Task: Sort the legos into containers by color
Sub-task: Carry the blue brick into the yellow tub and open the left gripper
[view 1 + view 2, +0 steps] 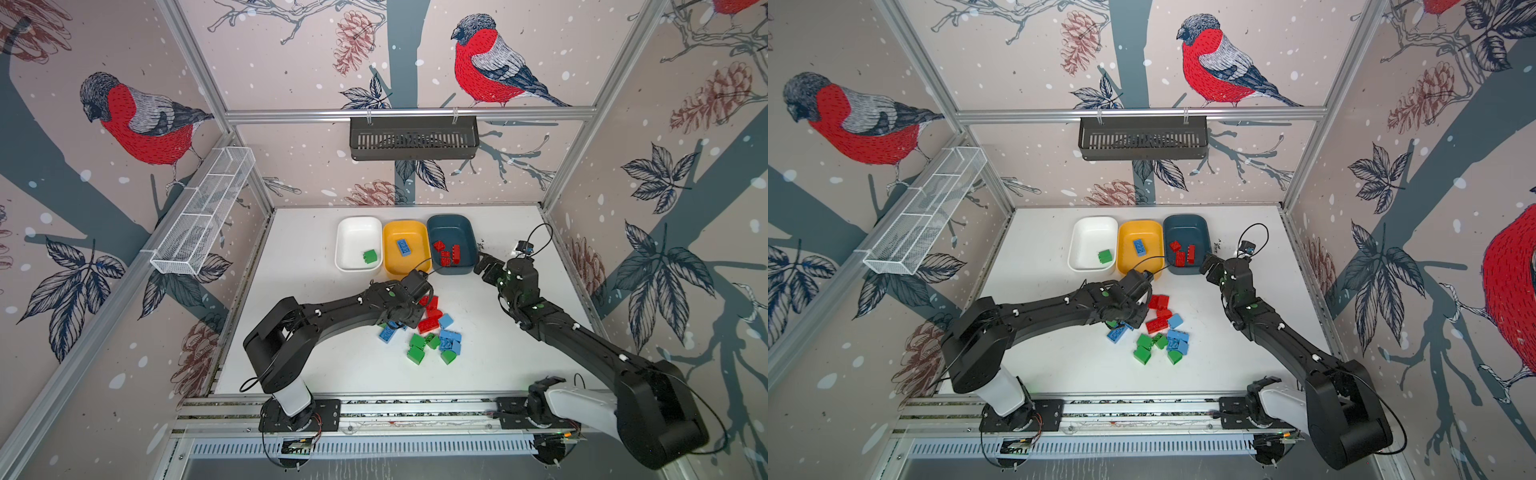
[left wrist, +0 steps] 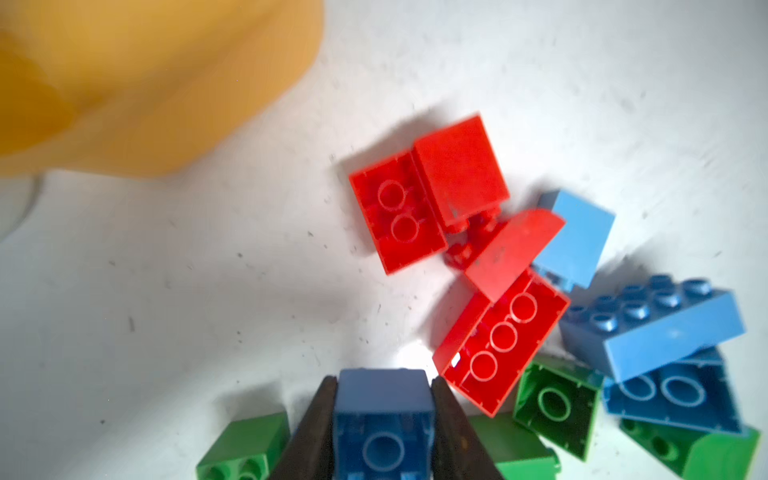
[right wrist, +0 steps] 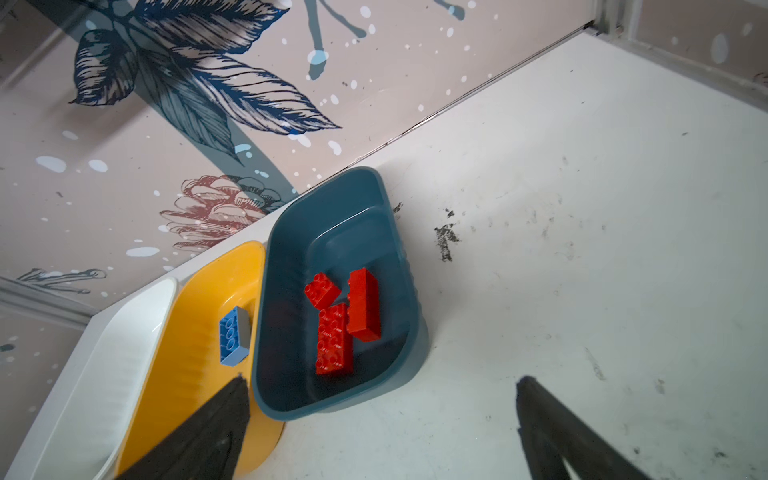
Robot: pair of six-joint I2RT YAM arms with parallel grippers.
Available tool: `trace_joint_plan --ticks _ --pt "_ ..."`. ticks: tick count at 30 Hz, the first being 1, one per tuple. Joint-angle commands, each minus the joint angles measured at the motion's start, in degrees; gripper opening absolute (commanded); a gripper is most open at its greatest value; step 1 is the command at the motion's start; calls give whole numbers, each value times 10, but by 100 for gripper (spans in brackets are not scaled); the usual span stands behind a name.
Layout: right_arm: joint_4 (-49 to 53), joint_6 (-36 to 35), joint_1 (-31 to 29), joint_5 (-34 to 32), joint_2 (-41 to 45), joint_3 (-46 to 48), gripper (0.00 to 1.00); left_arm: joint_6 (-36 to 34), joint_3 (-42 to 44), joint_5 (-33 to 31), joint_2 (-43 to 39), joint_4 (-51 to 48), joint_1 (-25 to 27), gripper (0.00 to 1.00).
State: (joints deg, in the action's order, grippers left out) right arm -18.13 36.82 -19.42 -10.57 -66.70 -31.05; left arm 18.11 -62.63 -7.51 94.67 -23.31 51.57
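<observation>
Left tool [image 2: 382,384] pinches a glossy square blue brick [image 2: 382,419]; right tool [image 3: 383,379] gapes empty.

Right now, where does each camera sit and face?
Both top views: high above the bases, looking down at the table; the left arm and right arm show.
Left wrist: on the left arm, looking down at loose legos past the left gripper, shut on a blue lego.
Right wrist: on the right arm, facing the teal container past the open right gripper.
Shared: all show the yellow container.
</observation>
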Motion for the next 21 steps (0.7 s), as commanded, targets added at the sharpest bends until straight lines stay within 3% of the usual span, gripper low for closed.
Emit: trace_joint_plan --ticks 1,6,12,21 --pt "-35 -24 -1 43 -3 0 99 39 -29 -49 -12 29 -23 30" --pt "-37 -24 -4 58 -17 -4 100 72 -74 -77 0 75 -79 30" --pt "-35 -33 -15 86 -39 -22 99 71 -162 -129 70 105 -105 31" --pt "-1 -42 -30 76 -48 -40 99 69 -279 -113 186 98 -126 32"
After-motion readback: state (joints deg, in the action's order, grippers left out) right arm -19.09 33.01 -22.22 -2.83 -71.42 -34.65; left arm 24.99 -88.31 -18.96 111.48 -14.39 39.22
